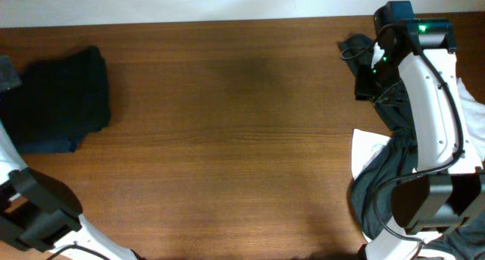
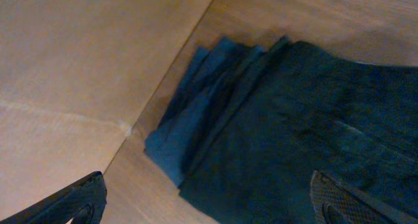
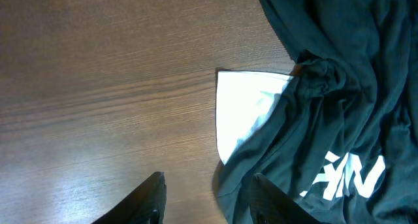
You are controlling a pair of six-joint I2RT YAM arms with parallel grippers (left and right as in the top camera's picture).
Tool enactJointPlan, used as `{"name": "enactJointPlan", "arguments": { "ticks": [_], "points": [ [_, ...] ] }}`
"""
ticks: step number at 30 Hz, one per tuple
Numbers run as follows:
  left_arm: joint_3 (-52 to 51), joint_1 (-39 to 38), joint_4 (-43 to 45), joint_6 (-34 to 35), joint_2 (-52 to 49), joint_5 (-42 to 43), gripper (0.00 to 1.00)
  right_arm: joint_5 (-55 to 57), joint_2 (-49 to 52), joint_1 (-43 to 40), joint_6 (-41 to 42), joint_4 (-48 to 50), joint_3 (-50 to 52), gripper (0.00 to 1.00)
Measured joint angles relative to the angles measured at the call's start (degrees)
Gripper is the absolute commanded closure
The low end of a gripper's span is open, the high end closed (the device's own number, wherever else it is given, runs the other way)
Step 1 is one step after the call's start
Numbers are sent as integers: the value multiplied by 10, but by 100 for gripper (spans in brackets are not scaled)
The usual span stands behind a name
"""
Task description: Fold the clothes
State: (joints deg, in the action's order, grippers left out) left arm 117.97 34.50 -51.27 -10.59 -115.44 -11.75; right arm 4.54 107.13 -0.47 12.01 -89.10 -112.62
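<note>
Your table (image 1: 227,123) is brown wood grain, with a pale wall (image 1: 189,2) strip along the far edge. Left side: a folded stack (image 1: 61,101) of blue-black clothes, layered edges roughly squared, sits by the table's left edge. Your left gripper (image 2: 212,208) hangs over it, fingers wide apart, nothing between them. Right side: a loose garment (image 1: 379,176) lies crumpled at the right edge, white lettering (image 3: 339,175) showing, draped over a flat white piece (image 3: 245,113). Your right gripper (image 3: 212,201) is spread open above its hem; can't tell if it touches.

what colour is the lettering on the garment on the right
White lettering on the dark garment, clearest in the right wrist view.
</note>
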Motion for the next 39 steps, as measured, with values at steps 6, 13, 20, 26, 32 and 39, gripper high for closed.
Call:
{"name": "enactJointPlan", "arguments": {
  "ticks": [6,13,20,26,32,39],
  "points": [
    [0,-29,-21,17,1,153,1,-9,0,0,1,-3,0,30],
    [1,-344,-238,19,1,195,1,-129,0,-5,-18,-55,1,12],
    [-39,-358,-445,78,29,193,1,-136,-164,-22,-36,-1,106,7],
    [-499,-366,-63,88,540,191,1,-103,-581,-22,-43,258,542,1],
    [-682,-366,3,92,913,191,1,-92,-702,-22,-43,247,574,1],
    [-684,-367,-82,92,921,191,1,-89,-726,-15,-43,247,575,1]
  ]
}}
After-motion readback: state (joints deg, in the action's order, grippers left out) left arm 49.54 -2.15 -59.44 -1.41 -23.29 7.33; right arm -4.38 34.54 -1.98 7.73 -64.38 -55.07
